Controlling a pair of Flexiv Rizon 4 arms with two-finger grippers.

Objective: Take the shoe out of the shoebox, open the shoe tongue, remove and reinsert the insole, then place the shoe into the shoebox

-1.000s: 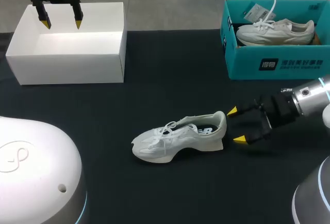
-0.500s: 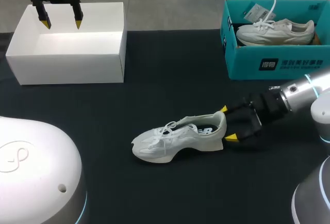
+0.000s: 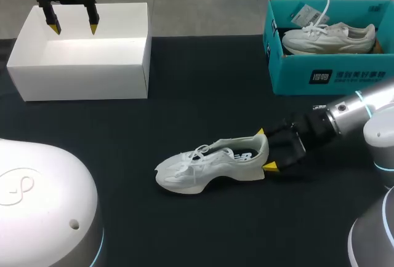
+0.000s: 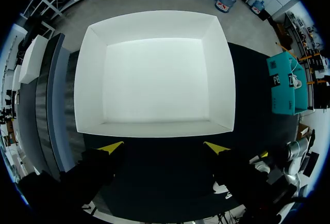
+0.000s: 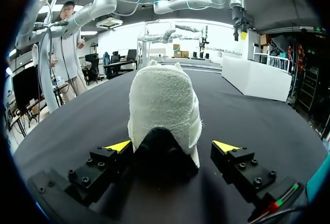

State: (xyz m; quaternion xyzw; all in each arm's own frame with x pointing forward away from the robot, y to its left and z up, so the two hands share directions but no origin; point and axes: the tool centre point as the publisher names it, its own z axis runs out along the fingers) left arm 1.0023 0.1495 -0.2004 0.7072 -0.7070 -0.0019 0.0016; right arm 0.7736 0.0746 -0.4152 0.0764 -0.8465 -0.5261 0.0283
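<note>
The right gripper, fingers spread, straddled the heel of the shoe mid-counter, seemingly to grip it; the left gripper hung open over the white shoebox, out of the way.

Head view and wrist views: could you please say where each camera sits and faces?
Head view: above and behind, looking down on the table; left gripper, right gripper show.
Left wrist view: above the white box, looking down into it; own fingers.
Right wrist view: low, facing the shoe from behind; own fingers.
Shared: the white box.
</note>
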